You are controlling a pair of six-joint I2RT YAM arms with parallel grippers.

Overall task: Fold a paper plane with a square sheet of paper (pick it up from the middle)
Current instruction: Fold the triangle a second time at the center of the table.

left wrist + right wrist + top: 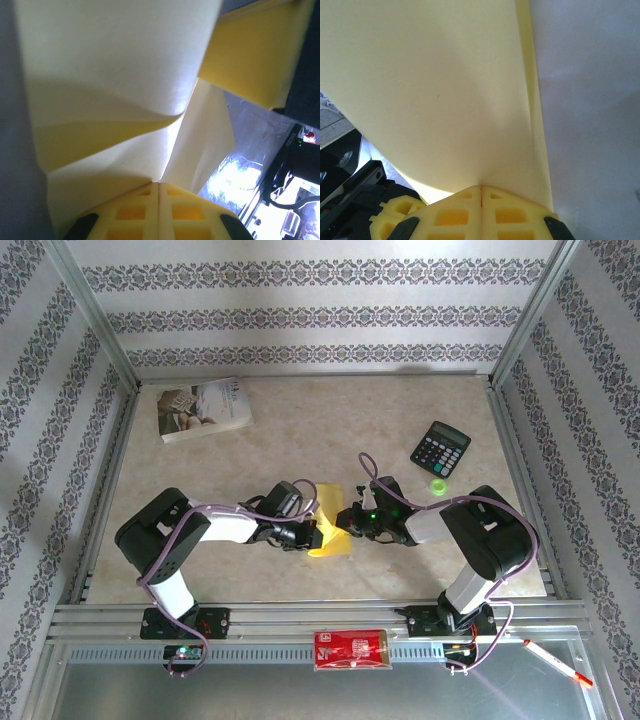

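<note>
The yellow sheet of paper is folded and resting on the table between both arms, near the middle front. My left gripper is shut on its left side; in the left wrist view the creased paper rises from the pinched fingertips. On the sheet's right side my right gripper is shut too. The right wrist view has a smooth yellow face of paper fanning out of the closed fingertips. No finished paper plane shape can be made out.
A white printed book lies at the back left and a black calculator at the back right, with a small green object near it. A red packet sits on the front rail and a red-white pen at the front right.
</note>
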